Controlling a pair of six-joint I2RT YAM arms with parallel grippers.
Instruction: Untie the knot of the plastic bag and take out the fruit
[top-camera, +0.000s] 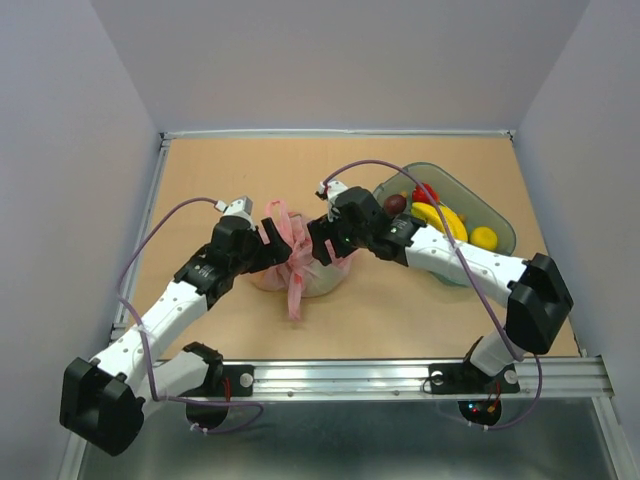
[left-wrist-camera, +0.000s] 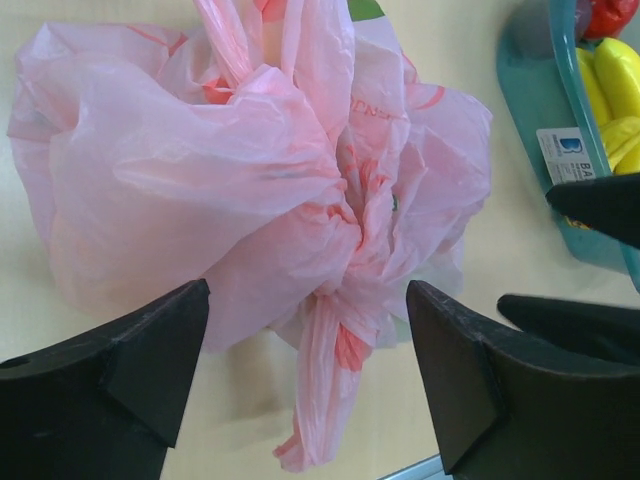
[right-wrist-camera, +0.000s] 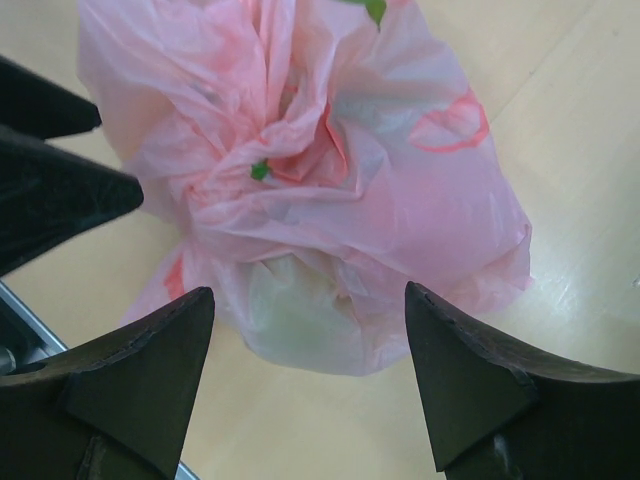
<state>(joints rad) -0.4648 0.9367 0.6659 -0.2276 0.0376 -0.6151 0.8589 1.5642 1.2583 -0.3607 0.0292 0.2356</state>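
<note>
The pink plastic bag (top-camera: 300, 262) lies tied on the table between my two grippers. In the left wrist view the bag (left-wrist-camera: 170, 170) fills the frame. Its knot (left-wrist-camera: 355, 240) sits in the middle, with a pink tail (left-wrist-camera: 325, 390) hanging toward me. My left gripper (left-wrist-camera: 308, 370) is open, its jaws either side of that tail and just short of the bag. My right gripper (right-wrist-camera: 310, 380) is open and empty at the bag's (right-wrist-camera: 340, 180) other side. A pale green shape (right-wrist-camera: 295, 310), the fruit, shows faintly through the plastic. In the top view the left gripper (top-camera: 268, 245) and the right gripper (top-camera: 325, 243) flank the bag.
A teal tray (top-camera: 500, 225) stands at the back right with yellow bananas (top-camera: 440, 218), a dark purple fruit (top-camera: 396, 203), a red item (top-camera: 425, 193) and a yellow round fruit (top-camera: 484, 238). The right arm reaches across in front of it. Walls enclose the table.
</note>
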